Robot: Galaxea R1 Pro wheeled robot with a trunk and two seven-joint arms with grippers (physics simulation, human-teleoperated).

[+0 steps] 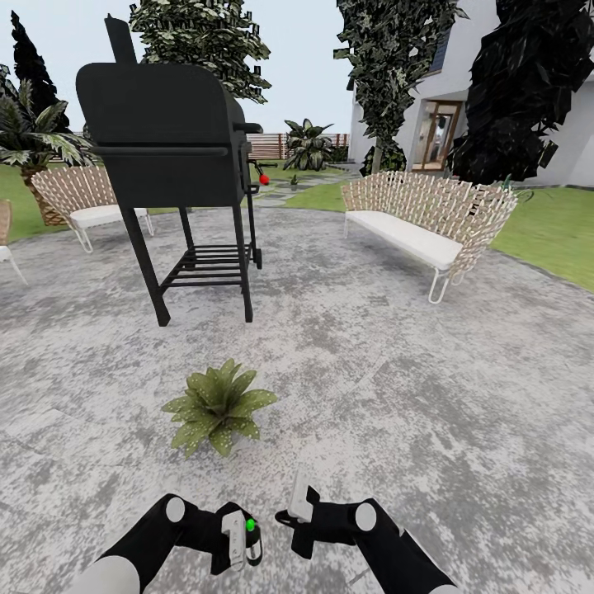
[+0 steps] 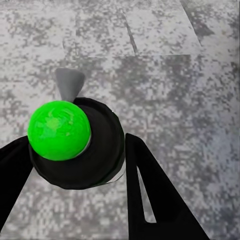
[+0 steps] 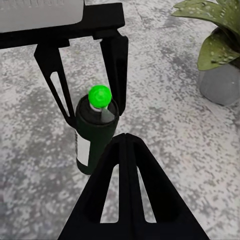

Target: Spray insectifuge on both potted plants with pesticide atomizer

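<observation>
Left gripper (image 1: 239, 540) closed around the pesticide atomizer (image 1: 250, 538), black fingers (image 2: 150, 192) pressed to either side of its dark round body. Can seen from above in the left wrist view (image 2: 82, 150): glossy green ball cap, small grey cone nozzle beside it. Same can in the right wrist view (image 3: 95, 132), upright between the left fingers, pale label down its side.

Right gripper (image 1: 299, 505) just beside the atomizer, holding nothing; how far its fingers (image 3: 125, 190) are spread, cannot tell.

One potted plant (image 1: 218, 407) just beyond the atomizer, standing on the patio (image 1: 396, 396): low rosette of pointed, speckled green leaves. In the right wrist view, its leaves over a small pale grey pot (image 3: 220, 82). Near the atomizer, not touching.

Patio of mottled grey stone, rough-grained, with faint seams between slabs. Farther beyond the atomizer, a black barrel grill (image 1: 169, 157) on thin legs with a slatted lower shelf. Off to one side of it, a woven wicker bench (image 1: 425, 219) with white cushion and white wire legs; to the other side, a second bench (image 1: 87, 198) of the same make. Green lawn (image 1: 553, 231) past the patio edge, dark trees, a white house with a glazed door (image 1: 441, 132), a slatted wooden fence (image 1: 268, 147) far off.
</observation>
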